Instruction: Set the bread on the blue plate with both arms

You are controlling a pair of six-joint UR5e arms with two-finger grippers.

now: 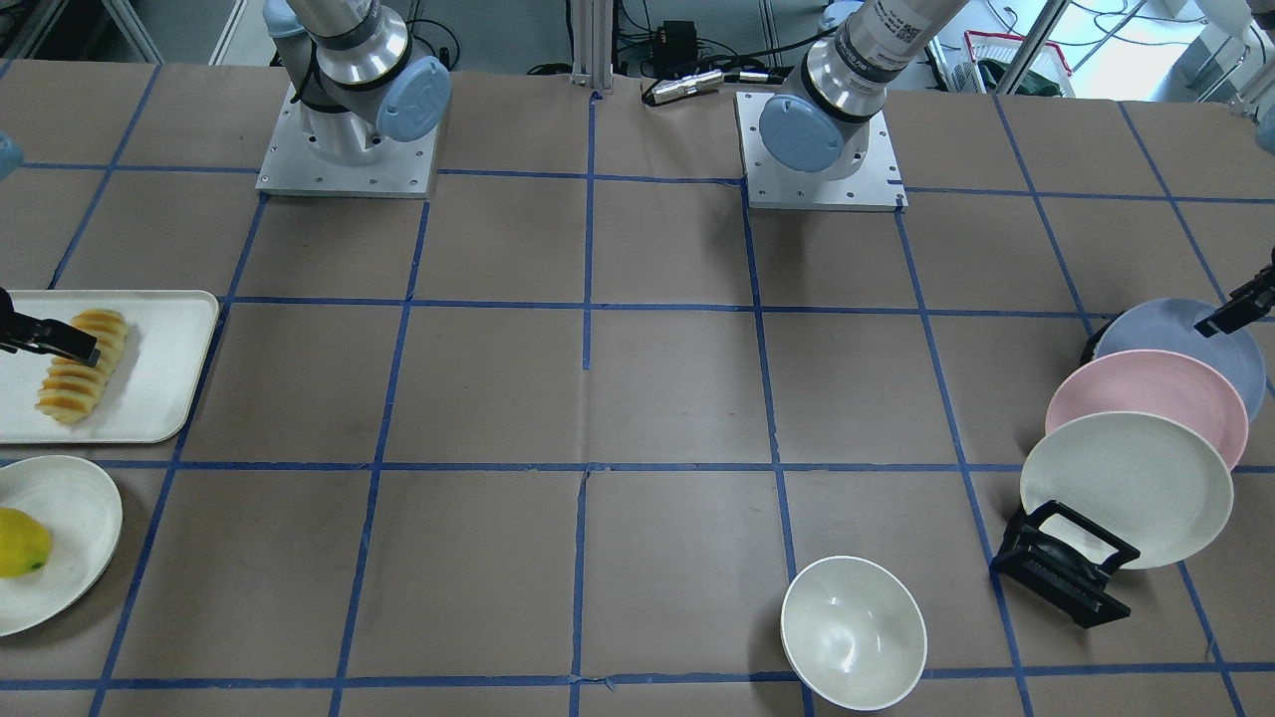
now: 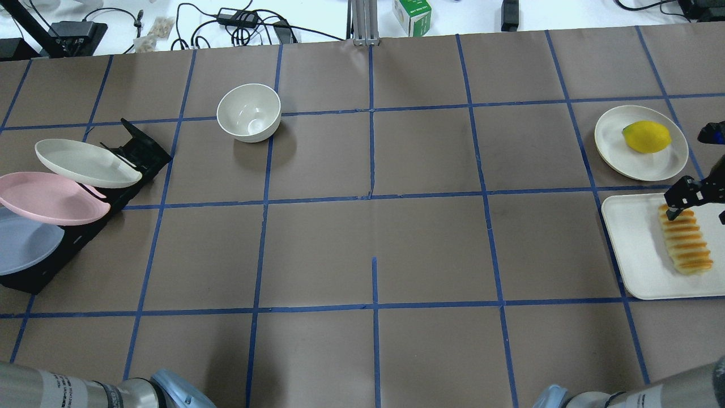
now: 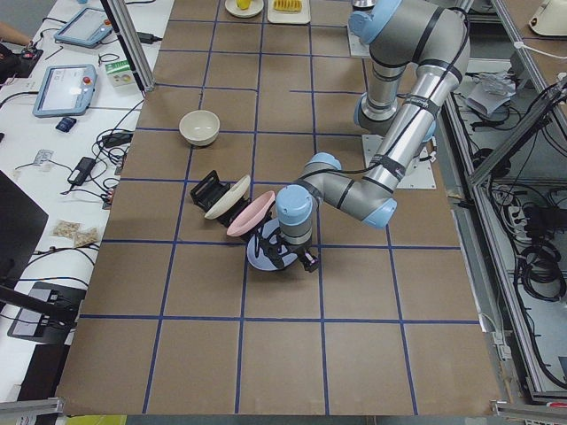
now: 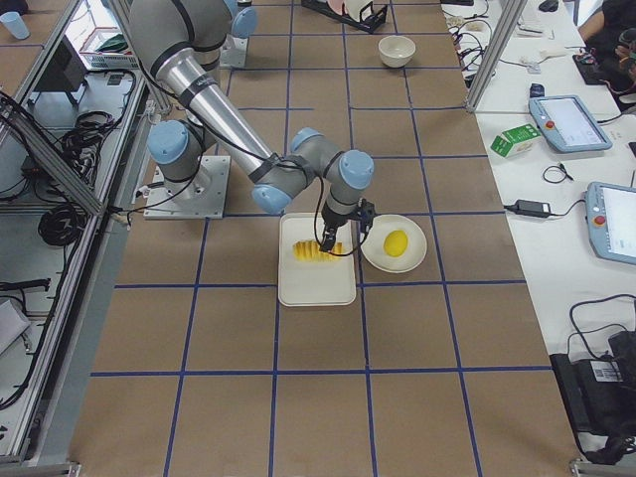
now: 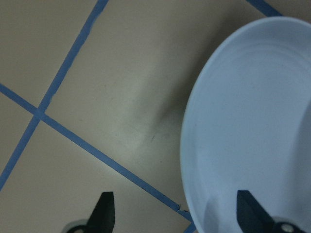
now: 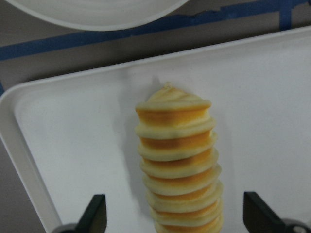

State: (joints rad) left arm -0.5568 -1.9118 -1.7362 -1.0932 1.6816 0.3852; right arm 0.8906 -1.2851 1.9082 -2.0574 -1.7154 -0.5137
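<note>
Both jaws: spread wide, nothing held
right gripper (image 6: 176, 213): astride bread (image 6: 176, 145) on white tray (image 6: 73, 145)
left gripper (image 5: 176, 211): astride blue plate (image 5: 252, 121) rim

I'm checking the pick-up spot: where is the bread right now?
Overhead view, far right: the bread lies on the white tray, just nearer the robot than the lemon plate, with the open right gripper over its far end.
</note>
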